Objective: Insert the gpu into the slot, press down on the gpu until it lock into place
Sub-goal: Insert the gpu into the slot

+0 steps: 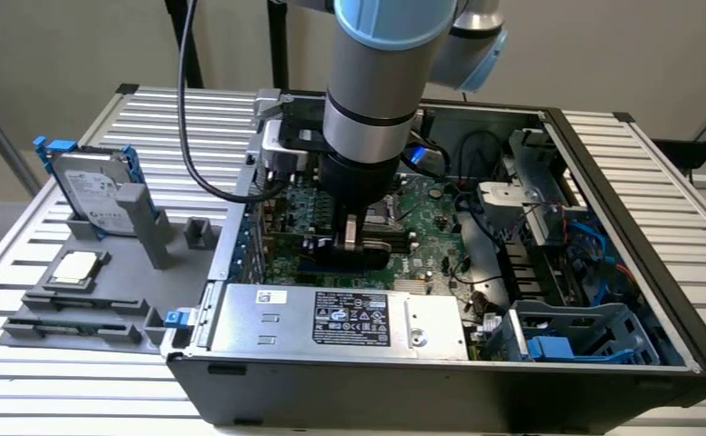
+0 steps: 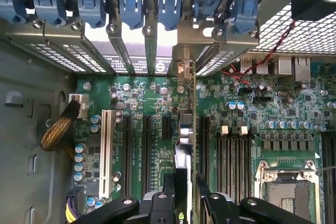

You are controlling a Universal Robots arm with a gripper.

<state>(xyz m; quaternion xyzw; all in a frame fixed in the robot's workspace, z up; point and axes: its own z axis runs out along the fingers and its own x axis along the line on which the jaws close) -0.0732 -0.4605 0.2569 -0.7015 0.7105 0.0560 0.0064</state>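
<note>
The gpu (image 1: 343, 257) is a thin black card standing on edge on the green motherboard (image 1: 432, 259) inside the open computer case (image 1: 450, 391). My gripper (image 1: 353, 243) comes straight down from above, part open around the card's top edge. In the wrist view the gpu (image 2: 185, 129) shows edge-on, running from between my fingertips to its metal bracket (image 2: 184, 51) at the case's rear openings. My gripper (image 2: 185, 190) has one black finger (image 2: 169, 187) on each side of the card. The blue slot is hidden under the card.
A grey power-supply box (image 1: 341, 318) lies at the case's near side. Black memory slots (image 2: 233, 156) and the silver processor socket (image 2: 286, 182) flank the card; a white slot (image 2: 107, 150) is on the other side. A hard drive (image 1: 92, 191) stands outside the case.
</note>
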